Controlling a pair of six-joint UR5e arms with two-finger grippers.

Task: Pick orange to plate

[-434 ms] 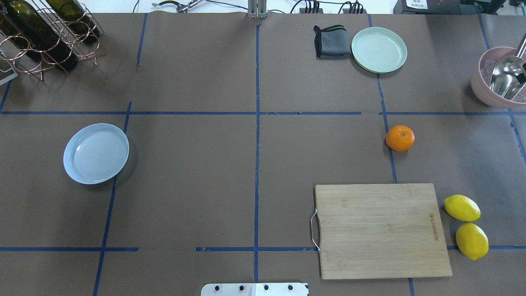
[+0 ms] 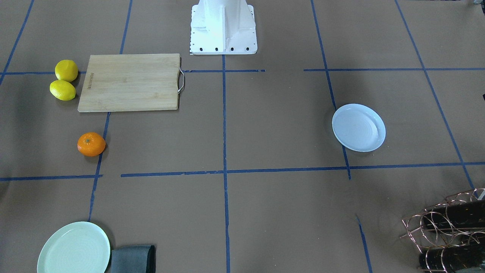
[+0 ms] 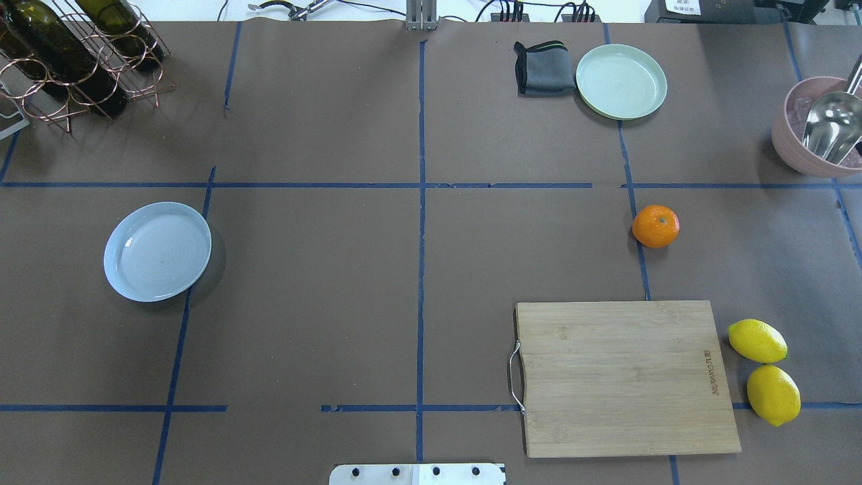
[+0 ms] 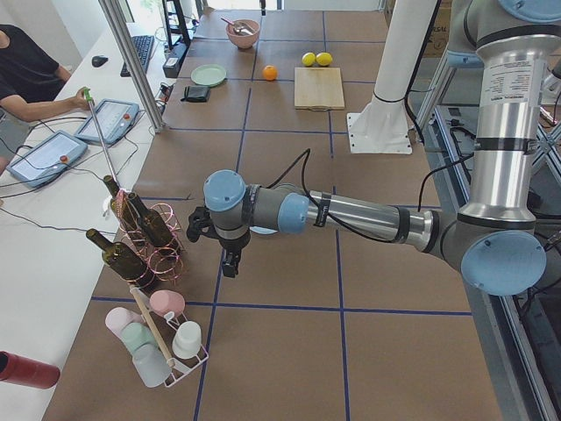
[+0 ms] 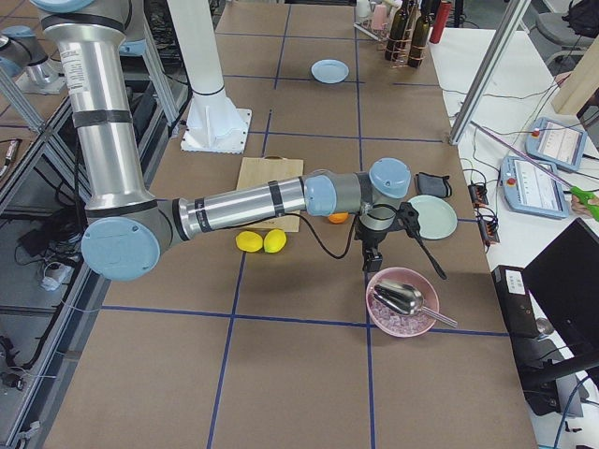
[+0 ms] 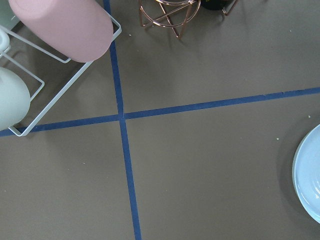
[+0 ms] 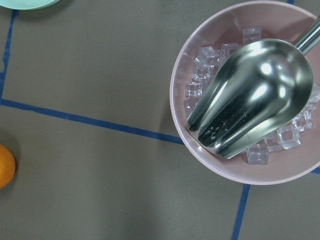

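Observation:
The orange (image 3: 655, 226) rests on the brown table on the right, beyond the cutting board; the front view has the orange (image 2: 91, 144) on its left. At the edge of the right wrist view a sliver of the orange (image 7: 4, 165) shows. The bluish-white plate (image 3: 157, 251) lies empty on the left, and its rim (image 6: 309, 175) enters the left wrist view. My left gripper (image 4: 230, 260) hangs near the bottle rack, beside that plate. My right gripper (image 5: 372, 261) hangs between the orange and the pink bowl. Both show only in side views, so I cannot tell their state.
A wooden cutting board (image 3: 626, 377) lies front right with two lemons (image 3: 764, 370) beside it. A pale green plate (image 3: 621, 81) and grey cloth (image 3: 542, 67) sit at the back. A pink bowl (image 3: 794, 145) holds ice and a metal scoop. A wine rack (image 3: 74, 54) stands back left, a cup rack (image 4: 162, 338) nearby.
A dark bit of the right arm's end, seen over the pink bowl at the overhead view's right edge, has almost left that view. Orange and plate have not moved.

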